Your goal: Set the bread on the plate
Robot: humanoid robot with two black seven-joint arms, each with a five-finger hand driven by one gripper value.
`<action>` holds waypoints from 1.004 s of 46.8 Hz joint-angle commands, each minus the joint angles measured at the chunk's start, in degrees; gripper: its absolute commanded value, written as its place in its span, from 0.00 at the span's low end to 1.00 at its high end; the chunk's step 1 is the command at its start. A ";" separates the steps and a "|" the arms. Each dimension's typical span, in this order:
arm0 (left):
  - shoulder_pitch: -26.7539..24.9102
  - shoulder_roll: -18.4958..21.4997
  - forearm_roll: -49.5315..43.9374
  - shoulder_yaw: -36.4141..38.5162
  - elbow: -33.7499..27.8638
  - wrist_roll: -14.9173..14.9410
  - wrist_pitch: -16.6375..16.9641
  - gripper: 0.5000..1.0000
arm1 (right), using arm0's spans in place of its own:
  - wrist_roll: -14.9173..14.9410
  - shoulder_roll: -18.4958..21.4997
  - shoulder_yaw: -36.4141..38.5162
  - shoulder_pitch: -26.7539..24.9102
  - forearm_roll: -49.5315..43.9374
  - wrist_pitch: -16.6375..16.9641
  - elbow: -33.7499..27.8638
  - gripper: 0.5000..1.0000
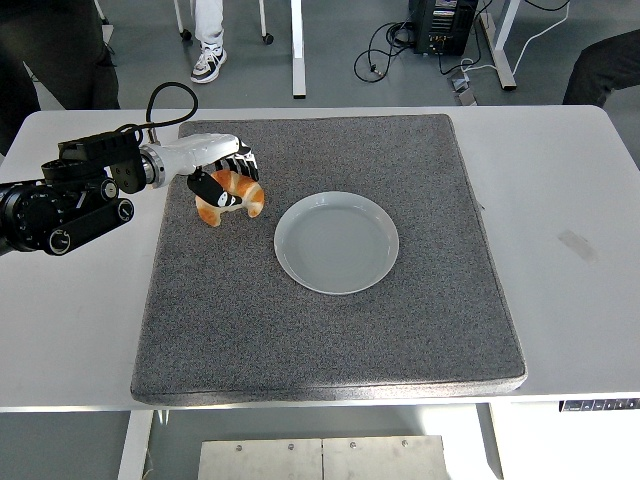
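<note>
The bread is a golden croissant (pixel 238 194) on the left part of the grey mat (pixel 330 330). My left hand (pixel 226 176) comes in from the left edge; its white fingers are curled over the croissant's top and its dark thumb presses the near side. An empty pale plate (pixel 337 242) lies on the mat just to the right of the croissant, a short gap away. I cannot tell whether the croissant still touches the mat. The right arm does not show.
The mat covers the middle of the white table (pixel 570 250). A black cable (pixel 165 100) loops above my left forearm. A person's shoe (pixel 208 62) and table legs stand on the floor beyond the far edge, with dark clothing at both top corners.
</note>
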 commanded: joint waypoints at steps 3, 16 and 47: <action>-3.47 0.36 -0.15 -0.22 -0.18 -0.11 -0.69 0.00 | 0.05 0.00 0.00 0.00 0.00 0.01 0.00 1.00; -10.94 0.27 -2.26 -0.05 -0.62 -0.20 -3.85 0.00 | -0.03 0.00 0.00 0.00 0.00 0.01 0.00 1.00; -16.93 -8.42 -2.26 -0.05 -1.85 -0.20 -6.76 0.00 | 0.05 0.00 0.00 0.00 0.00 0.01 0.00 1.00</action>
